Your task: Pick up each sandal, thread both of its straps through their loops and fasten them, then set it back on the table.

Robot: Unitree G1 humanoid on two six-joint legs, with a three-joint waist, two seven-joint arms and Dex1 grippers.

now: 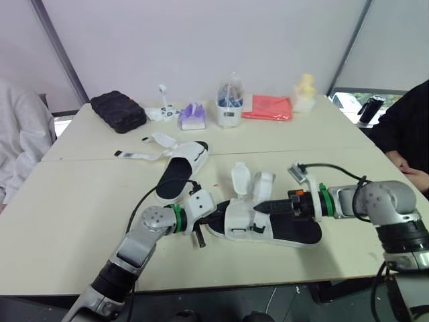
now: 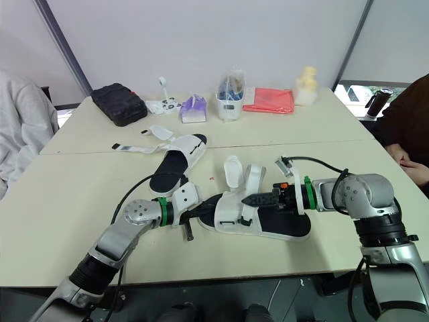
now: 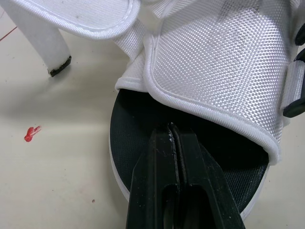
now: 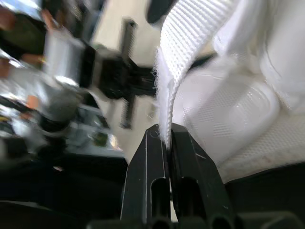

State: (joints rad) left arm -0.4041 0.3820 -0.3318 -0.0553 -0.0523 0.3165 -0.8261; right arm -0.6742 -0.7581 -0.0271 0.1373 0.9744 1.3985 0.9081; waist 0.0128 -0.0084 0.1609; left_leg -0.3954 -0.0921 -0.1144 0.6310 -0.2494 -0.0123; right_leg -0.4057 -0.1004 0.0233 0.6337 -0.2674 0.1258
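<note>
– So, which step is this?

– Threading, I'd say. The near sandal [image 1: 268,225] lies flat on the worktop [image 1: 80,221] between the two arms. The right gripper [image 4: 167,131] has its fingers pinched on a white webbing strap [image 4: 183,47]. The left gripper [image 3: 172,129] has its fingers pressed together, with nothing between them that I can see. Its tips are over the black footbed [image 3: 138,119] at the toe, probably steadying it.

– And next?

– Steer that strap end into its loop and draw it through with the toe pinned, then fold it back to fasten.

– Can you see the loop?

– Not clearly. It is lost among the folds of the white upper [image 3: 214,62], and I can't tell whether the other strap is done. Farther back, the far sandal [image 1: 181,168] lies with its loose straps [image 1: 144,155] splayed on the worktop, so it looks not yet started.
</note>
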